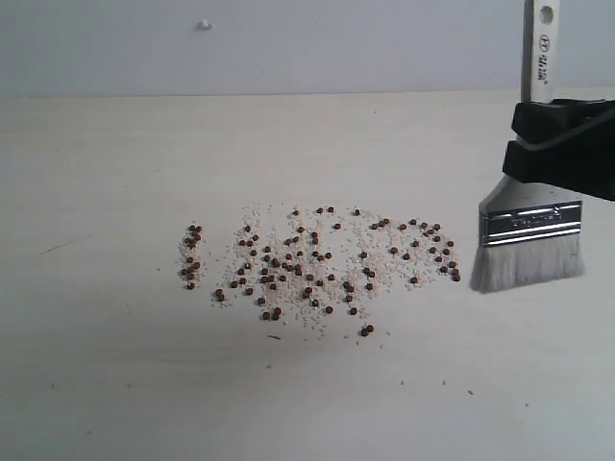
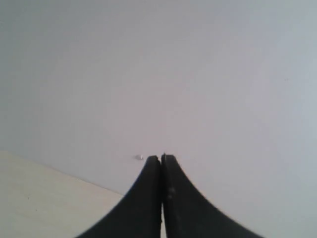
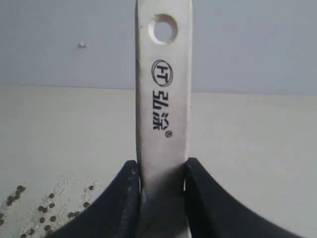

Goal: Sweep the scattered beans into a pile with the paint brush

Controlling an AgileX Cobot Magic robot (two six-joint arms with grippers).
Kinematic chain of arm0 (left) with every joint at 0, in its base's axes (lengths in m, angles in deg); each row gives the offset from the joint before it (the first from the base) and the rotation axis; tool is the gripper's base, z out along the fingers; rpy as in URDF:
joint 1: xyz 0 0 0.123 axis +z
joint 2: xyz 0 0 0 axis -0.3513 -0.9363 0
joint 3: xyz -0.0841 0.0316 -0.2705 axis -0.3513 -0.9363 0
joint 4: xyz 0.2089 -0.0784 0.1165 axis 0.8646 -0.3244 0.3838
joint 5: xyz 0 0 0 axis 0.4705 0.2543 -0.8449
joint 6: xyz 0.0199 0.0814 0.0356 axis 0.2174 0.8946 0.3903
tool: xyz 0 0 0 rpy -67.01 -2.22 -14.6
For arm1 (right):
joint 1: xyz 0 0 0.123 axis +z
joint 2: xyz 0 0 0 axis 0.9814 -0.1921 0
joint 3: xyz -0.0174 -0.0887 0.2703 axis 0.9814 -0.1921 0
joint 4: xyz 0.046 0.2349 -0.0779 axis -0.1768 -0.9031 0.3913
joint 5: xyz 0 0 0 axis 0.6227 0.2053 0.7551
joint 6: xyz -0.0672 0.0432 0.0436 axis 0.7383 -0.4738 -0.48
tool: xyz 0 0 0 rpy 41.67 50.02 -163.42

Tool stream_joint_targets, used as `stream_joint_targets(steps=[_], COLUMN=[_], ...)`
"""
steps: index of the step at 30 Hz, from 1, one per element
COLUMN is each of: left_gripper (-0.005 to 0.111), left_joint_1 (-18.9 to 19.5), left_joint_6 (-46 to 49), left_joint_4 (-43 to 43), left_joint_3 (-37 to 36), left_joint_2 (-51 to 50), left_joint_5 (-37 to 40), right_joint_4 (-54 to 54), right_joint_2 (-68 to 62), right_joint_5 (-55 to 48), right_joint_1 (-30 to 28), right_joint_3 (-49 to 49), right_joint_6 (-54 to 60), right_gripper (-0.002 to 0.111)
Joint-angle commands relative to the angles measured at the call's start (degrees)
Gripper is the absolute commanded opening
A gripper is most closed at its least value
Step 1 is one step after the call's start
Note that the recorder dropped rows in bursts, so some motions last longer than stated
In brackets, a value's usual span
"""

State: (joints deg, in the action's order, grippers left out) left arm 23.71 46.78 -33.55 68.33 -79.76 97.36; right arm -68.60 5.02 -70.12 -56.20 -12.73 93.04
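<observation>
Many small reddish-brown beans (image 1: 312, 264) lie scattered with whitish grains across the middle of the table; a few beans (image 3: 47, 208) also show in the right wrist view. No heaped pile shows. The paint brush (image 1: 529, 230) stands upright just right of the beans, its off-white bristles clear above the table, its silver band above them. My right gripper (image 1: 562, 144) is shut on the brush's pale wooden handle (image 3: 163, 114), whose holed end points up past the gripper (image 3: 161, 166). My left gripper (image 2: 161, 157) is shut on nothing, facing the wall, and is out of the exterior view.
The pale wooden table (image 1: 125, 384) runs back to a plain grey wall (image 1: 288, 48) with a small white mark (image 1: 205, 25). A separate small cluster of beans (image 1: 191, 257) sits at the left end of the scatter.
</observation>
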Motion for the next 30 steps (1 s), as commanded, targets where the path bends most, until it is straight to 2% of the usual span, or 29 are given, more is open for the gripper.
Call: stream_joint_targets(steps=[1, 5, 8, 12, 16, 18, 21, 25, 27, 30], left_gripper=[0.0, 0.0, 0.0, 0.0, 0.0, 0.0, 0.0, 0.0, 0.0, 0.0], left_joint_1=[-0.24, -0.24, -0.24, -0.24, -0.24, -0.24, -0.24, -0.24, -0.24, -0.39], left_joint_6=[5.83, 9.73, 12.64, 16.97, 23.22, 27.82, 37.1, 31.69, 23.54, 4.1], left_joint_4=[-0.19, -0.19, -0.19, -0.19, -0.19, -0.19, 1.7, 16.6, 24.99, 41.96], left_joint_3=[1.69, 3.96, 6.14, 11.68, 19.53, 24.28, 31.53, 43.6, 49.59, 57.18], left_joint_2=[-2.2, -5.76, -10.05, -19.6, -31.07, -38.23, -49.4, -61.52, -67.16, -74.03], left_joint_5=[4.13, 13.46, 16.78, 20.67, 25.48, 30.47, 44.69, 59.88, 59.88, 59.88], right_joint_4=[2.78, 2.81, 2.72, 2.72, 2.72, 2.72, 2.98, 4.78, 6.31, 6.96], right_joint_2=[-3.31, -4.17, -4.77, -4.77, -5.35, -6.11, -7.1, -7.6, -7.6, -7.6], right_joint_5=[9.17, 11.92, 15.37, 18.04, 14.66, 12.54, 8.9, 4.5, 4.23, 4.41], right_joint_1=[3.32, 3.32, 3.32, 3.32, 3.32, 3.32, 3.32, 3.32, 3.32, 3.32], right_joint_3=[0.36, 0.36, 0.36, 0.52, 2.64, 4.3, 6.83, 9.08, 9.5, 9.48], right_joint_6=[-2.23, -6.25, -6.64, -7.69, -7.69, -7.69, -7.59, -7.17, -7.17, -7.17], right_gripper=[0.0, 0.0, 0.0, 0.0, 0.0, 0.0, 0.0, 0.0, 0.0, 0.0])
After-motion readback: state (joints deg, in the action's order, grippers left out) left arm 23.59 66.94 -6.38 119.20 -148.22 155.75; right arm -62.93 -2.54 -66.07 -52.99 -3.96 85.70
